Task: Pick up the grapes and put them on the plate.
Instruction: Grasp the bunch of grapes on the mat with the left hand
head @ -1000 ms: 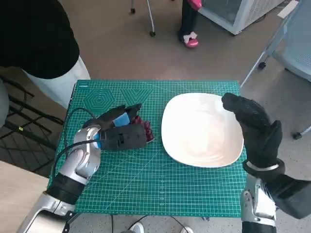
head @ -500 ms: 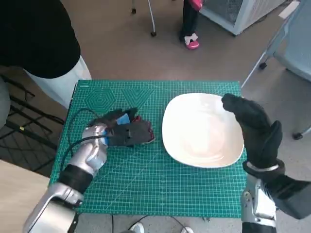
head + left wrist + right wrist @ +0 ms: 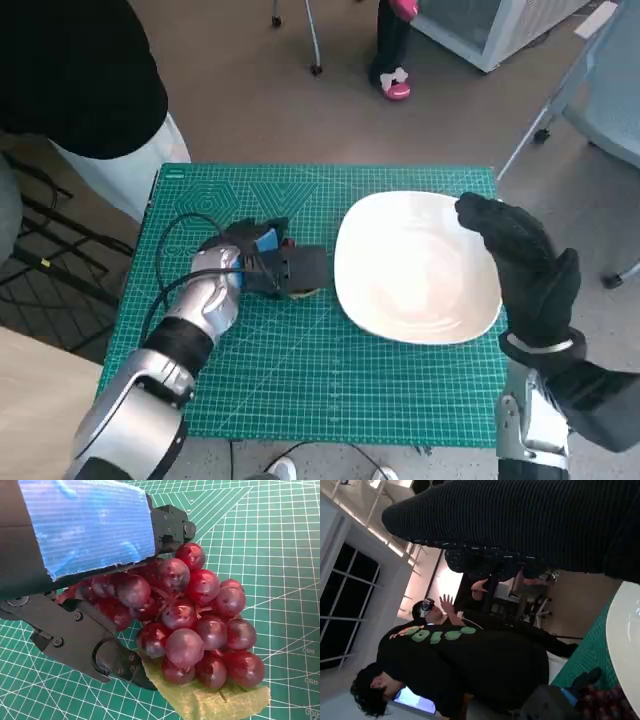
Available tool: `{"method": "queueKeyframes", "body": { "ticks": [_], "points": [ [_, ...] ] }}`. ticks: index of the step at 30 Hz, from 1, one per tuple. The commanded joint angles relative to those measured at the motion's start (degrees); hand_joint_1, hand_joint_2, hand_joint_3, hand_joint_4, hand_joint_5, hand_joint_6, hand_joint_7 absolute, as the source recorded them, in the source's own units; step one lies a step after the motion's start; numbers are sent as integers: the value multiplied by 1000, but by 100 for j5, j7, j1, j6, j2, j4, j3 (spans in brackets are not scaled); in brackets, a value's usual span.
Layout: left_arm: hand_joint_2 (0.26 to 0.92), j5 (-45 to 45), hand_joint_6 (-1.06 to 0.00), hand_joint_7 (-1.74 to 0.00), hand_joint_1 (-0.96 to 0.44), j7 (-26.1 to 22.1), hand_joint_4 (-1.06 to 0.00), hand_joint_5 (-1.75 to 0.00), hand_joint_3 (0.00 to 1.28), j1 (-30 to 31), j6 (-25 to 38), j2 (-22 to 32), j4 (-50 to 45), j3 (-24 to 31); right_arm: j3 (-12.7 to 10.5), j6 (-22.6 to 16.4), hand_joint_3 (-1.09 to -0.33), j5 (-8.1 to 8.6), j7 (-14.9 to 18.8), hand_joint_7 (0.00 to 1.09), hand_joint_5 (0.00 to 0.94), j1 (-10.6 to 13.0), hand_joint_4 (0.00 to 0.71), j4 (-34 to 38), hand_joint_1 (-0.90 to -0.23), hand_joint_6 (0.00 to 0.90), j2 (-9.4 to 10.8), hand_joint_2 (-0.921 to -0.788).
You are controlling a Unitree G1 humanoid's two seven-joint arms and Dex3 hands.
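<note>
Clearly the left hand (image 3: 268, 262) has its black fingers (image 3: 100, 650) wrapped round the grapes (image 3: 195, 625), grasping the bunch from its left side, with the blue-taped back lying over the top of it. The bunch is resting on the green cutting mat (image 3: 300, 380). From that hand the plate (image 3: 415, 268) lies straight to the right, its near-left rim just beside the hand, so the coming move looks like a short carry rightward over the rim. Its long axis seems to run left to right, out from the palm toward the plate. By far the left hand is the nearer one to the fruit; the right hand (image 3: 525, 265), gloved, is raised over the plate's right edge, grasping nothing, fingers loosely together. The grapes are dark red, round and glossy, tightly packed, with a yellow-green leaf under the free end
</note>
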Motion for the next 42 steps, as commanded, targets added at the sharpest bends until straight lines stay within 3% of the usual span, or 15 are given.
{"method": "queueKeyframes", "body": {
  "ticks": [1, 12, 16, 17, 19, 21, 22, 23, 25, 29, 31, 35, 42],
  "points": [
    [753, -49, -84, -4, -381, -66, 1, 1, 6, 84, -101, -144, 253, -71, -32, 101, -785, -9, -11, 224, 1, 144, 379, 1, -632, 96, -54, -921],
    [753, -138, -96, -7, -347, -14, 1, 1, 3, 63, -273, -118, 364, 11, -33, 66, -787, -53, -27, 224, 0, 140, 379, 22, -629, 95, -38, -921],
    [751, -189, -141, -23, -262, 77, -7, -1, 1, 85, -402, -77, 368, 62, -27, 54, -787, -71, -38, 224, 1, 142, 379, 12, -629, 95, -30, -921],
    [753, -190, -174, -28, -223, 136, -22, -2, 2, 90, -447, -70, 380, 64, -26, 51, -787, -75, -41, 224, 1, 142, 379, 12, -629, 95, -29, -921],
    [774, -166, -299, -36, -124, 307, -201, -39, 8, 109, -552, -53, 413, 38, -26, 45, -786, -82, -46, 224, 1, 138, 379, 17, -629, 96, -29, -921],
    [821, -65, -467, -45, 27, 552, -433, -325, 31, 160, -655, -15, 393, -61, -31, 36, -786, -87, -48, 223, 1, 129, 379, 33, -630, 96, -31, -921],
    [844, -5, -544, -56, 104, 667, -491, -537, 53, 189, -694, 9, 365, -120, -34, 31, -786, -89, -48, 223, 1, 123, 379, 43, -630, 96, -33, -921],
    [868, 58, -623, -71, 188, 775, -527, -786, 81, 218, -722, 32, 327, -179, -36, 26, -786, -91, -49, 223, 1, 117, 379, 52, -630, 96, -34, -921],
    [897, 156, -724, -148, 264, 931, -545, -1104, 134, 258, -739, 67, 257, -267, -37, 19, -786, -95, -50, 223, 1, 107, 380, 63, -630, 96, -35, -921],
    [916, 230, -605, -801, 101, 1121, -534, -1381, 183, 346, -732, 142, 37, -324, -35, 3, -786, -106, -54, 223, 1, 72, 380, 105, -626, 97, -29, -921],
    [918, 203, -567, -972, 51, 1134, -525, -1425, 191, 386, -739, 175, -64, -294, -33, -6, -787, -110, -56, 223, 1, 53, 379, 129, -623, 96, -27, -921],
    [920, 126, -546, -1094, 13, 1038, -512, -1463, 195, 423, -744, 217, -207, -212, -27, -17, -789, -117, -64, 223, 1, 10, 380, 172, -617, 96, -24, -921],
    [921, 78, -540, -1144, 3, 913, -539, -1428, 182, 408, -735, 260, -248, -159, -8, 4, -793, -118, -88, 225, 1, -31, 380, 163, -608, 97, -18, -921]
  ]
}}
